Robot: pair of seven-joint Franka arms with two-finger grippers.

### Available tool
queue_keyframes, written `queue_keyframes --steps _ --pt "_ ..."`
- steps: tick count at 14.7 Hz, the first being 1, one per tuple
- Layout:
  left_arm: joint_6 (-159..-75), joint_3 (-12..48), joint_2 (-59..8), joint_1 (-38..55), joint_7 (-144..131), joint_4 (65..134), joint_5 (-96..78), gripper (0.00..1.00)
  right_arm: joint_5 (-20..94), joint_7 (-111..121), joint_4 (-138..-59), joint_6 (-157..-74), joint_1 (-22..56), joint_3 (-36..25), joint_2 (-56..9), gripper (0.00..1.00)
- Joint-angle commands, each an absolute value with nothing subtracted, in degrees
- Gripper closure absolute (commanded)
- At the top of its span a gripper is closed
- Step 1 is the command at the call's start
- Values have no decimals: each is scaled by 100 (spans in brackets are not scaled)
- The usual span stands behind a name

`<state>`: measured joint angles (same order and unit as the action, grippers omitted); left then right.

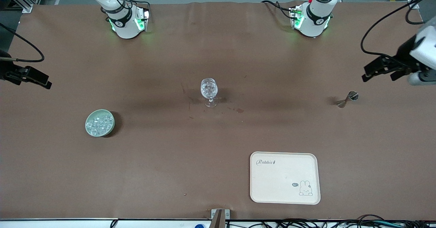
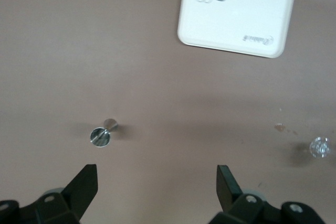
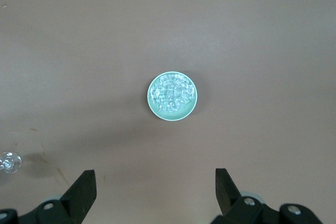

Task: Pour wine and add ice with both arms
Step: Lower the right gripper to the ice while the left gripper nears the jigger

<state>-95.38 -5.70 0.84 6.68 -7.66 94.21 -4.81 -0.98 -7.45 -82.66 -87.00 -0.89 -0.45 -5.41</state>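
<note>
the ice [image 1: 99, 123] fills a pale green bowl [image 1: 91, 114] at the lower left of the front frame, with the stemmed glass [image 1: 209, 91] upright at centre, a metal jigger [image 1: 347, 99] upright at the right, and a cream rabbit tray [image 1: 284, 160] at the lower right. the right gripper [image 1: 40, 81] hangs at the left edge, fingers spread apart, and its wrist view centres the ice. the left gripper [image 1: 381, 72] hangs at the right edge above the jigger, fingers apart too.
</note>
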Motion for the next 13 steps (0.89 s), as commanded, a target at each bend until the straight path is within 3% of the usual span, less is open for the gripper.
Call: queue_keyframes --steps 1,6,10,13 --pt "-9510 -1026 -166 738 -1072 9369 -615 0 -123 -677 -8586 -8806 -176 -61 -404 0" --pt "-9318 -2590 -1070 756 -1081 8887 -1756 0 -123 -494 -9814 -10297 -167 -79 -483 1" --pt "-9063 -3732 -1835 738 -1081 8806 -2819 0 -228 -431 -10897 -12151 -167 -114 -1053 2" --pt "-8676 -4454 -2546 712 -1474 8816 -3820 0 -456 -326 -11074 -12822 -185 -210 -1615 2"
